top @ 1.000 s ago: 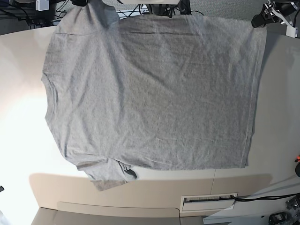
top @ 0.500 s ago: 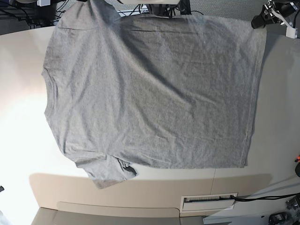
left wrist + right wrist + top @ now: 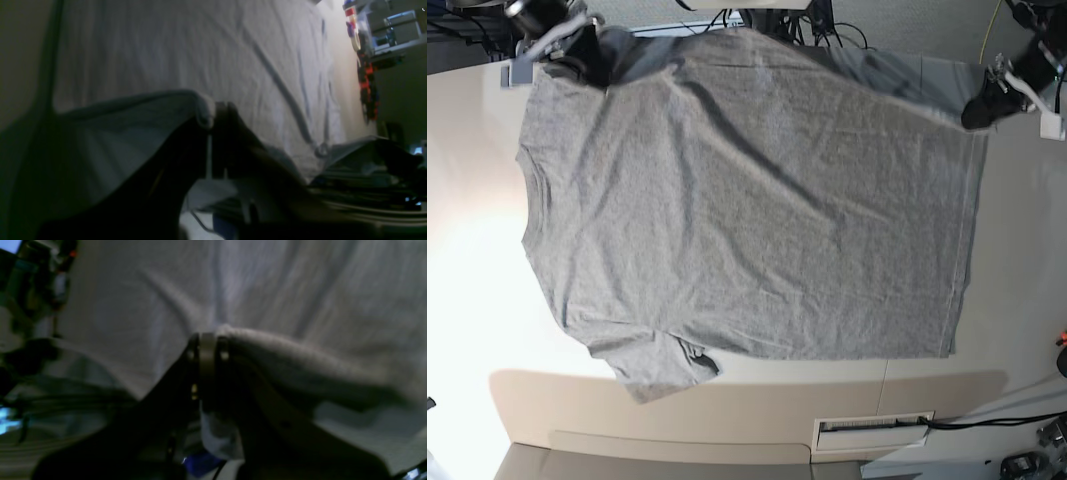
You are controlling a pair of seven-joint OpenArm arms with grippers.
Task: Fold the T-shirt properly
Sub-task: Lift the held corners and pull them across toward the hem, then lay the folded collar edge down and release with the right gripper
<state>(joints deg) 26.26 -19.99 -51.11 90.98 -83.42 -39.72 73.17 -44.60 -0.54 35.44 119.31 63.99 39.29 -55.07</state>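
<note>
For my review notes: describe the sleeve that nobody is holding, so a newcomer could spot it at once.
Start from the large heather-grey cotton T-shirt spread across the pale tabletop in the base view. Follow its lower edge to the corner nearest the neckline. The free short sleeve sticks out there, flat on the table with one corner curled dark, far from both grippers.

T-shirt (image 3: 186, 60) edge between closed fingers (image 3: 222, 113)

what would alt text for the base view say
A grey T-shirt lies spread plain side up on a pale table, while the left gripper and right gripper each pinch a corner along its far edge.
</note>
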